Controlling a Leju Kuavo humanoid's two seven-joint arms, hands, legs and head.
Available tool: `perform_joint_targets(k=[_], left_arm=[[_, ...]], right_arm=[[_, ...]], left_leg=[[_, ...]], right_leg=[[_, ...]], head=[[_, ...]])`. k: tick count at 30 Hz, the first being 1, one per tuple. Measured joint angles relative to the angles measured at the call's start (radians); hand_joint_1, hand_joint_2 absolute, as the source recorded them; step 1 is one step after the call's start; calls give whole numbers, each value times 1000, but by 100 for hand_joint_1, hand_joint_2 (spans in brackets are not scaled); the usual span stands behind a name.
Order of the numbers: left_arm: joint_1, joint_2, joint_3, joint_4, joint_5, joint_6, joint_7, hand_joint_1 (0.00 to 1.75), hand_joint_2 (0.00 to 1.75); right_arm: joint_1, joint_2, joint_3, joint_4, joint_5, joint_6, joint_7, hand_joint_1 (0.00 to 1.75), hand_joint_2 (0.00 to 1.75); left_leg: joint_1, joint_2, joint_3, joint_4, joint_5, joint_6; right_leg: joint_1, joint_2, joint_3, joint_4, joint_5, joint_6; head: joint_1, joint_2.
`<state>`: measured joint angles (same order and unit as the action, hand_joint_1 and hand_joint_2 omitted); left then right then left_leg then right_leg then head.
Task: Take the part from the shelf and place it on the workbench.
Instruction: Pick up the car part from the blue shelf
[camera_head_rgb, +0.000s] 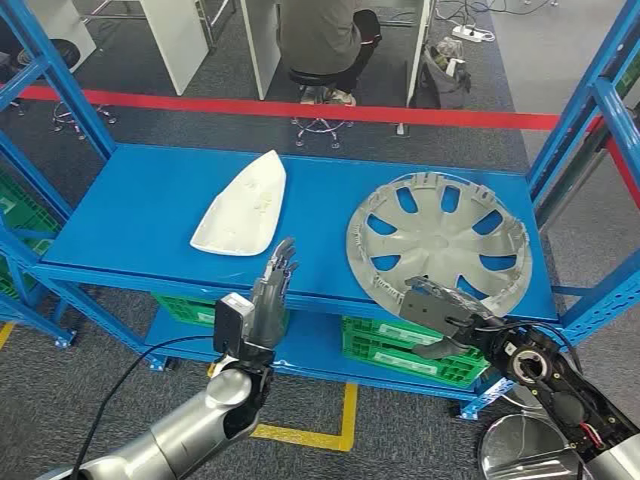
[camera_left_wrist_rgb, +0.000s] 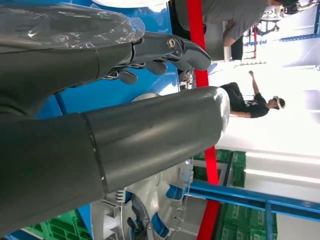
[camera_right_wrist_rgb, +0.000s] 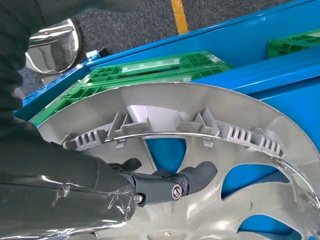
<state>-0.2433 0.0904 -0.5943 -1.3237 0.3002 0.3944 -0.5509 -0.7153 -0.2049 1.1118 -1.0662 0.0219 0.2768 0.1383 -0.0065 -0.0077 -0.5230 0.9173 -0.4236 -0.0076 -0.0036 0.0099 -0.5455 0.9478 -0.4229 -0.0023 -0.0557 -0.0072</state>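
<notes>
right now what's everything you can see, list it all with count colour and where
wheel cover: one, silver-grey, flat on the right of the top shelf
white part: one, white, left of the wheel cover on the same shelf
shelf: one, blue, in front of the robot
crates: at least two, green, on the lower level
barrier tape: one red line behind the shelf
seated person: one, beyond the red line
left hand: raised at the shelf's front edge, holding nothing
right hand: on the wheel cover's near rim, grip unclear
</notes>
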Motion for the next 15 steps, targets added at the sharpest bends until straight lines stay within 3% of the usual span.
perform_joint_targets(k=[9,15], left_arm=[[-1,0,0,0,7,-1,-2,0,0],[-1,2,0,0,17,4,-8,0,0]], right_arm=[[-7,-11,13,29,22,-14,-4,0,175],[-15,-14,28,70,105,-48,-29,0,175]], left_leg=[[0,0,1,0,0,0],[0,0,2,0,0,0]], right_leg=[[0,0,1,0,0,0],[0,0,3,0,0,0]], head=[[0,0],[0,0]])
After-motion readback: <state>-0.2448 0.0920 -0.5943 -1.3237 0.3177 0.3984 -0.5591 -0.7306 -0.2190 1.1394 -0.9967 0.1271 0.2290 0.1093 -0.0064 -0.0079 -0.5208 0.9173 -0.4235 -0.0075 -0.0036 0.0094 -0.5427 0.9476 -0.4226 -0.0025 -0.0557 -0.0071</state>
